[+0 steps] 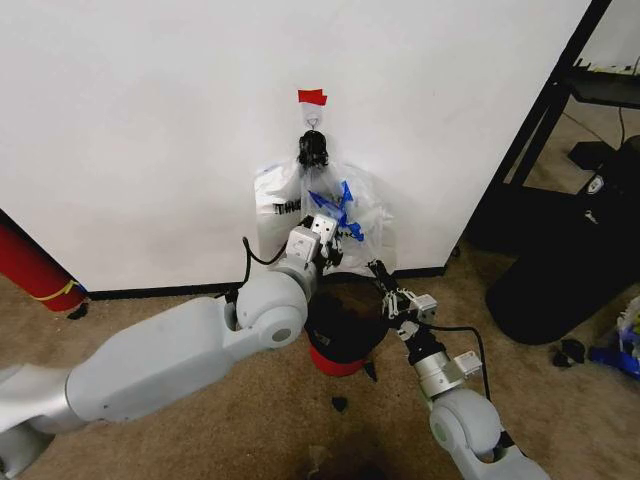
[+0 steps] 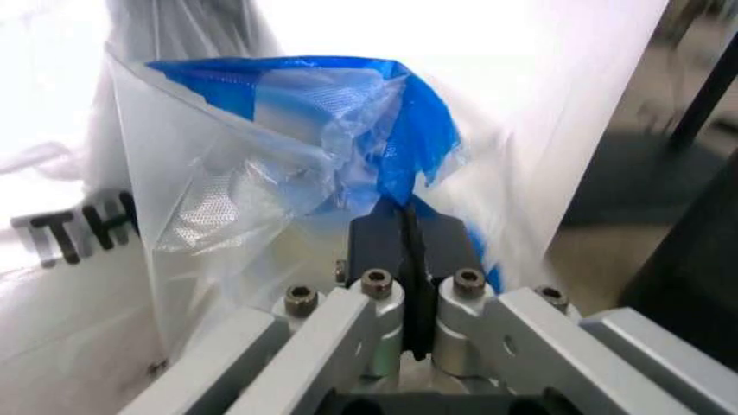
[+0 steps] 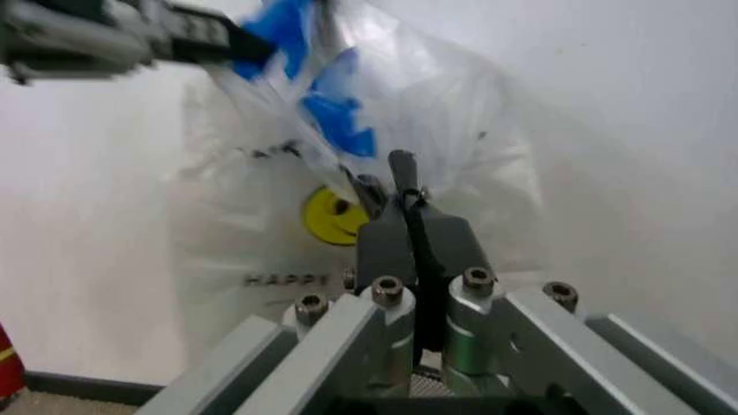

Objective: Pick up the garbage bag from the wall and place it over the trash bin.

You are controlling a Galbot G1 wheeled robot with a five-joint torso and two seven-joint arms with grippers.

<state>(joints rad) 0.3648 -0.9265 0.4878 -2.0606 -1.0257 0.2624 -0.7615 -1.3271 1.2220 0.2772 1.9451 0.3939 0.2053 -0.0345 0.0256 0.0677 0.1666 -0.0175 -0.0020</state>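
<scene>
Garbage bag [image 1: 300, 195] hanging on wall [image 1: 150, 120], left gripper [image 1: 338, 225] pinched on its blue handle, right gripper [image 1: 378, 272] clamped on its lower edge, trash bin [image 1: 340, 345] below, big black bin [image 1: 570, 270] right.

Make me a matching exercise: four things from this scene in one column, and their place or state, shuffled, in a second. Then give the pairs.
1. garbage bag
2. trash bin
3. left gripper
4. red tape

A. stuck on the wall above the hook
B. shut on the bag's blue patch
C. on the floor between the arms
D. hanging against the wall

Pairs: 1-D, 2-C, 3-B, 4-A
</scene>
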